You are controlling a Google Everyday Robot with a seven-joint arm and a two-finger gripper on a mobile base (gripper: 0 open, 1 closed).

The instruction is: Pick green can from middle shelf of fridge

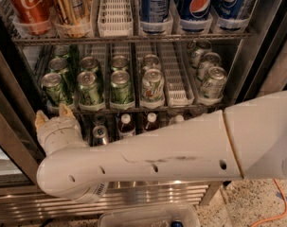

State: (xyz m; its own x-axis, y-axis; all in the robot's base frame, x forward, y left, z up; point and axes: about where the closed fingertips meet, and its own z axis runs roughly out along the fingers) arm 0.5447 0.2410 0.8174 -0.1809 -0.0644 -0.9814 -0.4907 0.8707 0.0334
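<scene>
The open fridge [256, 56] fills the view, its steel frame running down the right side and its base showing below the robot's white arm [147, 162], which crosses the lower part from the right and hides much of the bottom rack. On the middle shelf [133, 109], white slotted lanes hold rows of cans: three lanes of dark-green cans on the left, then a lane of paler white-and-green cans [152, 85], a bare lane [174, 74] and another paler row [212, 82] at far right. The green can [54, 89] nearest the arm stands upright at the front of the leftmost lane. The gripper [53, 116] sits just below and in front of that can, at the shelf's front edge, its two tan fingertips [65, 110] spread apart and holding nothing. The rack above, cut off at the top of the view, carries a red Coca-Cola can [27, 6], a gold can [69, 8] and blue Pepsi cans [196, 6]. Below the middle shelf, white-capped bottles [126, 124] and a silver can top [100, 135] peek over the arm. A clear plastic bin [150, 216] is partly visible at the bottom edge, its contents hard to make out.
</scene>
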